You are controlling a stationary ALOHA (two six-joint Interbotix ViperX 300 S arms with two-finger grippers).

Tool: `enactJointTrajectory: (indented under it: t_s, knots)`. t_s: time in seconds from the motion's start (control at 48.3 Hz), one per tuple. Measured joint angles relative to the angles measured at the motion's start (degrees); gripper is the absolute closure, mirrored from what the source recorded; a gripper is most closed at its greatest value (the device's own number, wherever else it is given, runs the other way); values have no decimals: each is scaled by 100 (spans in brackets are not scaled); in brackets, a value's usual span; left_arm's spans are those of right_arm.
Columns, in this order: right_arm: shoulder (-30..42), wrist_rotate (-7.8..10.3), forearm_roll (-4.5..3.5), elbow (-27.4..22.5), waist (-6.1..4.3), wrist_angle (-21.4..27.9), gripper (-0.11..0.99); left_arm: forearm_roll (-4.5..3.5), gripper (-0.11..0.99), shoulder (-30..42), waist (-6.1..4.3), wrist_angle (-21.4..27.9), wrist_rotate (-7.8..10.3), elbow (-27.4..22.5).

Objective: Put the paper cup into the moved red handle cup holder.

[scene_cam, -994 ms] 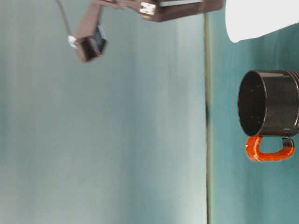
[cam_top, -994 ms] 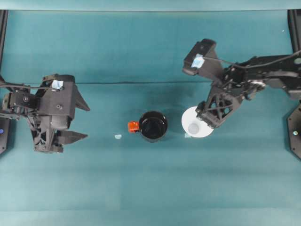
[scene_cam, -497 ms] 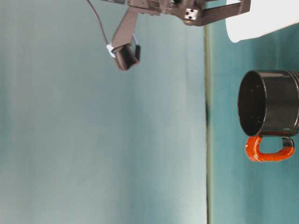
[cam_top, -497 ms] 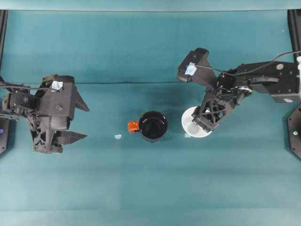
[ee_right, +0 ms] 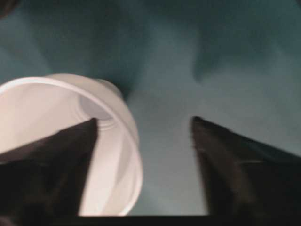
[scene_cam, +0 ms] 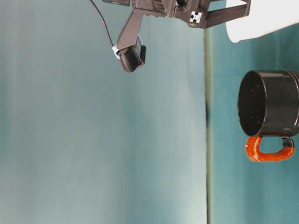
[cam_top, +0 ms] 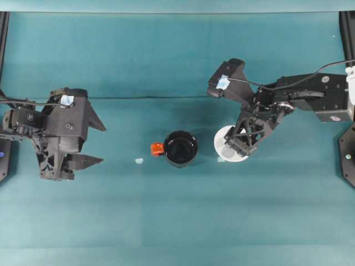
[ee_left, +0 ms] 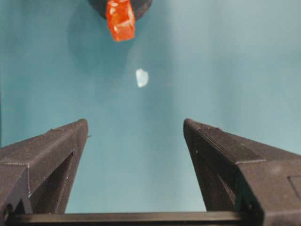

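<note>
Straddling paper cup (ee_right: 70,141) rim: right gripper (ee_right: 143,155).

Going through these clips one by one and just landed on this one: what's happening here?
The right gripper is open and down at the paper cup, one finger inside the rim and the other outside the wall, not closed on it. The cup stands upright on the table, beside the red handle cup holder, which is empty with its handle pointing toward the left arm. The left gripper is open and off to the side, holding nothing. A small pale scrap lies between it and the holder.
</note>
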Motion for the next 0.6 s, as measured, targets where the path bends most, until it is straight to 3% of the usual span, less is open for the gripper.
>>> enactJointTrajectory:
  t_s: [0.104,0.207,0.601]
  knots:
    - [9,0,53,0,9,9,83,9,-2,0,-9,0,0,0]
    - [9,0,70,-9,18,9,95,9,-1,0,0,0,-9,0]
    - [9,9,132,-26,18,114,99,0,-1,0,0,0,-9,0]
